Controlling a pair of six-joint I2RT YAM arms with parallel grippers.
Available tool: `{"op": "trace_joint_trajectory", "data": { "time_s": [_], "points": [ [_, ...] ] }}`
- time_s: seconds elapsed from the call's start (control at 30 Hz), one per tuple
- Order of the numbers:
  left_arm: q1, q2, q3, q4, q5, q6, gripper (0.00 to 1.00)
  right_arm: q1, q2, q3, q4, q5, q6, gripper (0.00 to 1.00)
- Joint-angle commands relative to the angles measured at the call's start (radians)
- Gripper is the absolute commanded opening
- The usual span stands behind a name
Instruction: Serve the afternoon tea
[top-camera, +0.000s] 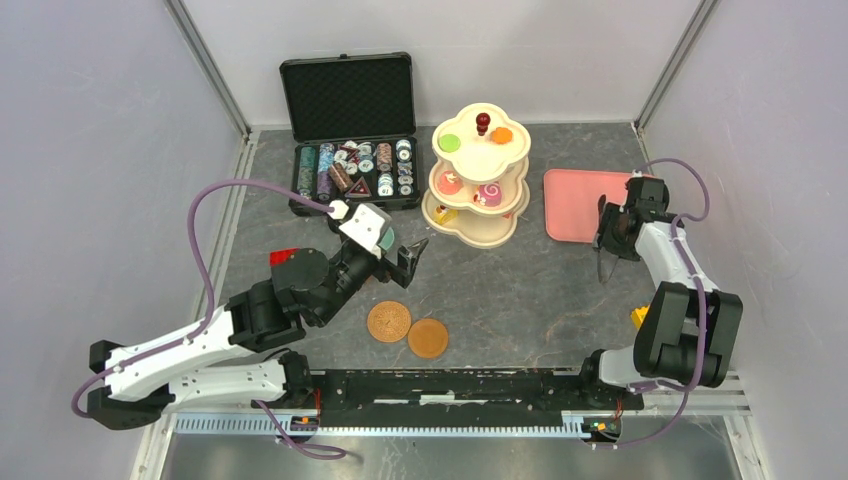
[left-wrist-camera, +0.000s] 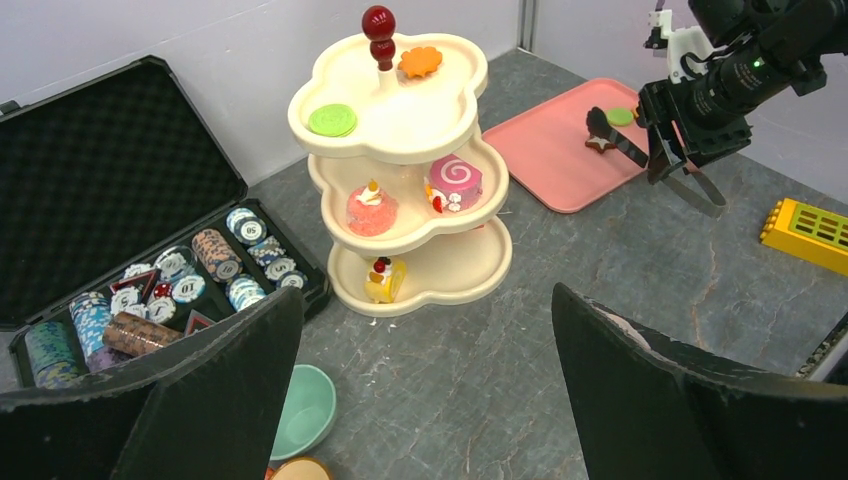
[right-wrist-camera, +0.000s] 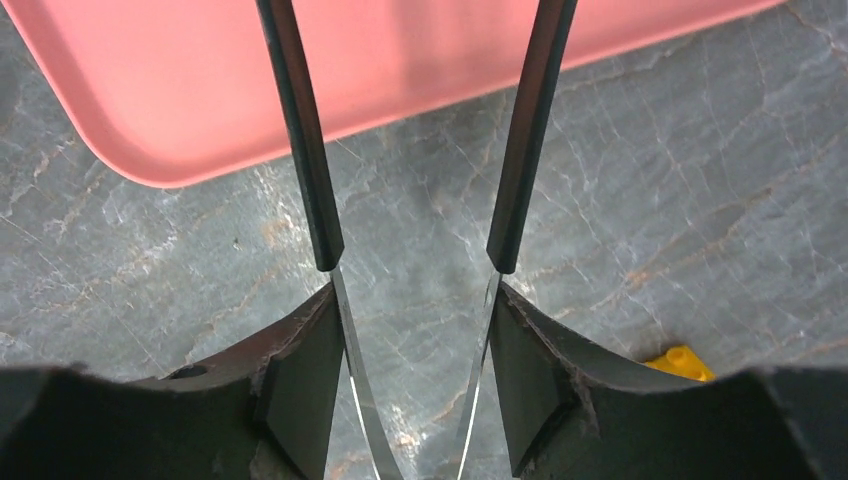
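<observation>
Left gripper (top-camera: 411, 253) gapes empty near stand (top-camera: 482, 236); right gripper (right-wrist-camera: 415, 320) clasps tongs (right-wrist-camera: 305, 150) (tips apart) beside tray (top-camera: 573, 207)

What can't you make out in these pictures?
Right wrist view: tongs, tips past top edge.
Left wrist view: teal cup, partly behind left finger; brown cup, cut by bottom edge; small items on pink tray, too small, partly behind tongs.

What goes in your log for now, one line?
left hand open, facing stand | right hand holding tongs by tray | saucers bare
</observation>
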Motion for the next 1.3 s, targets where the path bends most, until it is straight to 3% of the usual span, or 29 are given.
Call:
{"op": "trace_joint_trajectory", "data": {
  "time_s": [0.0, 0.37, 0.9, 1.27],
  "points": [
    [-0.008, -0.024, -0.015, 0.077, -0.008, 0.016, 1.0, -0.003, 0.035, 0.013, 0.104, -0.059, -0.019, 0.6],
    [-0.007, -0.022, -0.03, 0.089, -0.011, 0.021, 1.0, -0.003, 0.152, 0.095, 0.074, -0.018, -0.035, 0.64],
    [-0.007, -0.022, -0.035, 0.095, -0.005, 0.018, 1.0, -0.003, 0.207, 0.119, 0.066, 0.011, -0.043, 0.5],
    [-0.007, -0.027, -0.038, 0.095, 0.0, 0.013, 1.0, -0.005, 0.241, 0.129, 0.072, -0.004, -0.049, 0.51]
  ]
}}
